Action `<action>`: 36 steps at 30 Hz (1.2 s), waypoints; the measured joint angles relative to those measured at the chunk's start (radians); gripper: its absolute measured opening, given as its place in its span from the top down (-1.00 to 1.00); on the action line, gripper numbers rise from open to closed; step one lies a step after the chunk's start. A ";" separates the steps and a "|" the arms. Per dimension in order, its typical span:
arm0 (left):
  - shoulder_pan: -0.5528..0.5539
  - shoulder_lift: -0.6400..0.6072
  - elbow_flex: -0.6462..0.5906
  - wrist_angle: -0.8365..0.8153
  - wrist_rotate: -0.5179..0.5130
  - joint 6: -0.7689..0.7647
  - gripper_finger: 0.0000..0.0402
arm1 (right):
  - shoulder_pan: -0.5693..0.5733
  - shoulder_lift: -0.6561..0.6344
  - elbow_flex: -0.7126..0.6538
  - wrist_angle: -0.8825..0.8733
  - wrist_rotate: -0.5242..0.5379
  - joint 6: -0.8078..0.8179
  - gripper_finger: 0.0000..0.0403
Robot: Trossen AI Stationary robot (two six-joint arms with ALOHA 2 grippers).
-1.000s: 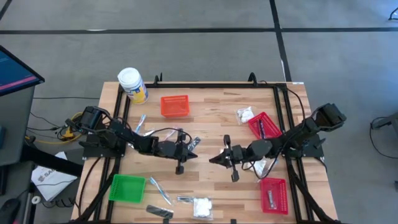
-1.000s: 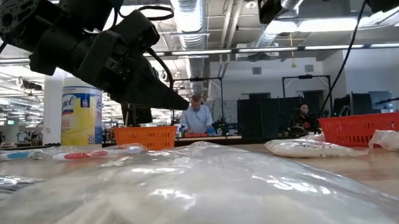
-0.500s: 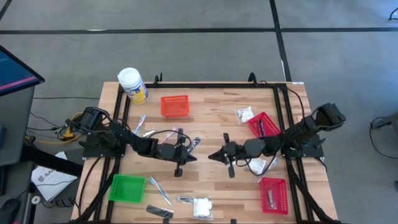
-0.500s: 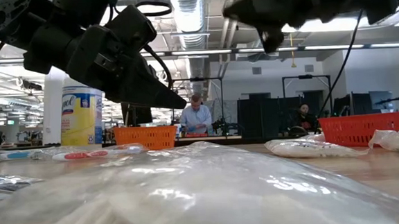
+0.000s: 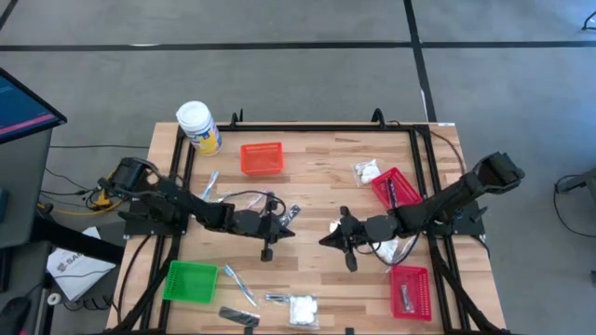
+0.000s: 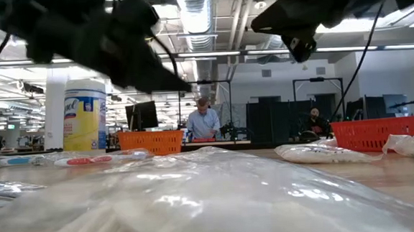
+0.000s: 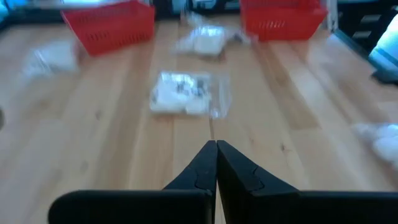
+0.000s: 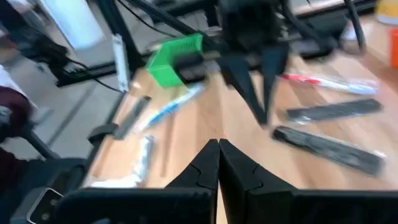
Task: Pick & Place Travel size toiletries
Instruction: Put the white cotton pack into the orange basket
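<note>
Toiletries lie scattered over the wooden table [image 5: 317,163], and the orange basket [image 5: 262,157] near its far edge serves as the landmark. Counted in the high view: one white lumpy packet [image 5: 366,171] to the right of that basket, another white packet [image 5: 302,310] at the near edge, well away from it, one dark sachet [image 5: 238,317] beside that second packet, and one thin blue-tipped stick [image 5: 239,286] to the left of that packet. Three more baskets stand around: two red ones, the upper red basket [image 5: 394,189] and the lower red basket [image 5: 409,291], both to the right, each holding a dark item, and one green basket [image 5: 190,281] on the near left. A white-lidded jar [image 5: 197,127] stands just left of the orange basket. Toward the near side of the orange basket, the left gripper [image 5: 288,226] and right gripper [image 5: 326,240] face each other tip to tip, both clenched on nothing.
</note>
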 joint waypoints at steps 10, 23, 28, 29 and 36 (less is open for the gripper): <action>-0.025 -0.091 -0.050 -0.064 -0.047 0.009 0.99 | 0.029 -0.056 0.240 -0.704 0.092 0.128 1.00; -0.049 -0.004 0.017 -0.038 -0.040 0.014 0.99 | 0.255 0.049 0.241 -0.858 0.072 0.615 1.00; -0.049 0.043 0.044 -0.037 -0.040 0.015 0.99 | 0.266 0.144 0.240 -0.849 0.049 0.642 1.00; -0.049 0.052 0.045 -0.038 -0.041 0.015 0.99 | 0.264 0.163 0.241 -0.849 0.050 0.633 1.00; -0.048 0.070 0.047 -0.026 -0.041 0.016 0.99 | 0.242 0.262 0.295 -0.844 0.047 0.531 1.00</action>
